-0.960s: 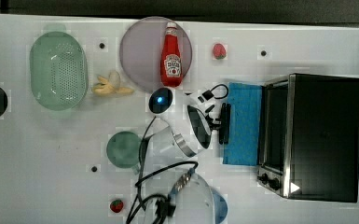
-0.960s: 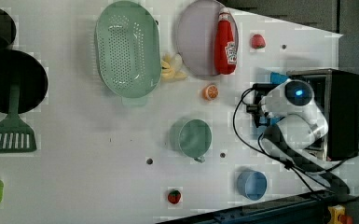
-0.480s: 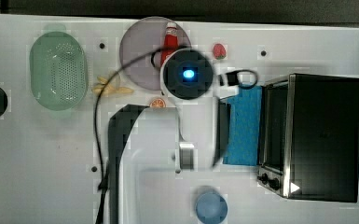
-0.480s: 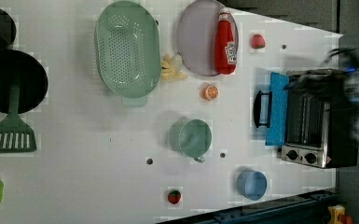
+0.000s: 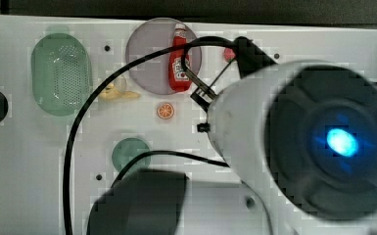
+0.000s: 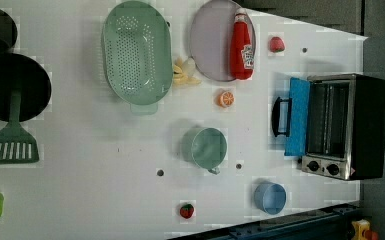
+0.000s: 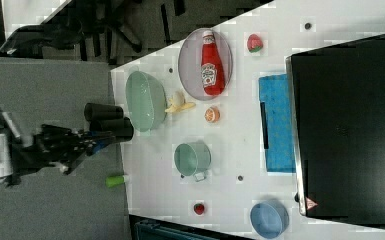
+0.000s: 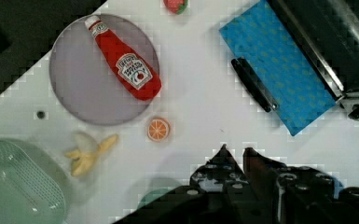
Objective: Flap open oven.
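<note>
The oven stands at the left view's right with its blue flap door folded down flat on the white table and the dark bar handle pointing away from the box. In the wrist view the door and the oven lie well apart from my gripper, which hangs high over the table. Its two dark fingertips stand a narrow gap apart with nothing between them. In the top view my white arm looms close to the camera and hides the oven. The right view shows the oven with its door down.
A ketchup bottle lies on a grey plate. Near it are an orange slice, a banana and a green colander. A green cup, a blue bowl and a black pan also sit on the table.
My arm has risen away from the oven door toward the top camera and has left the left view. The door lies flat open as before.
</note>
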`<state>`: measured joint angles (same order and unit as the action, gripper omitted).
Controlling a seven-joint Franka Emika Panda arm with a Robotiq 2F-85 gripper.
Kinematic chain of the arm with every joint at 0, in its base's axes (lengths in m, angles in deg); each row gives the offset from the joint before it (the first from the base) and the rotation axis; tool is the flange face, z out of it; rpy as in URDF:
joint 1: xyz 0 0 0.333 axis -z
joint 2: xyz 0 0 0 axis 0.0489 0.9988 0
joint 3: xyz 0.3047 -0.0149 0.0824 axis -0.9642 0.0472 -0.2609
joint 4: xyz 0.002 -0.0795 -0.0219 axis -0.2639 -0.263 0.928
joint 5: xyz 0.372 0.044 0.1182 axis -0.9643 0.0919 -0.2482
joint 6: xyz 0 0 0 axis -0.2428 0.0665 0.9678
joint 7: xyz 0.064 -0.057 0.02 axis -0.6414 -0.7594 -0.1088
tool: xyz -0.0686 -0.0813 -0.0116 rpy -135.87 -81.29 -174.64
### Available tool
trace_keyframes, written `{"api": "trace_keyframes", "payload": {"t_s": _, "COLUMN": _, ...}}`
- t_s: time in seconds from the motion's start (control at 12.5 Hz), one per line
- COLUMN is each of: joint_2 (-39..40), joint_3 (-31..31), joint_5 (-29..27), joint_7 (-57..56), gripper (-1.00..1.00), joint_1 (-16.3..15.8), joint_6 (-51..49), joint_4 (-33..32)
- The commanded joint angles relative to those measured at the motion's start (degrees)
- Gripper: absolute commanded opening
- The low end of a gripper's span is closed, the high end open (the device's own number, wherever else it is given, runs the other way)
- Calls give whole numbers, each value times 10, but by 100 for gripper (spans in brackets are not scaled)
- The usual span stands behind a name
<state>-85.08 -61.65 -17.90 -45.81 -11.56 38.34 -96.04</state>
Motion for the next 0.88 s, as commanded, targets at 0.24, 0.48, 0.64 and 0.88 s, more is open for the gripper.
{"api": "trace_keyframes", "payload": {"t_s": 0.24, "joint_2": 47, "joint_3": -4, "joint_5": 3, "joint_7": 177, "gripper": -65, "joint_1": -7, "joint_6": -38, "joint_4": 14}}
{"api": "trace_keyframes", "payload": {"t_s": 0.48, "joint_2": 52, "joint_3": -14, "joint_5": 2, "joint_7": 174, "gripper": -65, "joint_1": -7, "joint_6": -16, "joint_4": 14}}
{"api": "trace_keyframes", "payload": {"t_s": 0.64, "joint_2": 55, "joint_3": -15, "joint_5": 2, "joint_7": 174, "gripper": -65, "joint_1": -7, "joint_6": -16, "joint_4": 14}}
{"api": "trace_keyframes", "payload": {"t_s": 0.88, "joint_2": 58, "joint_3": -15, "joint_5": 3, "joint_7": 174, "gripper": -65, "joint_1": -7, "joint_6": -16, "joint_4": 14}}
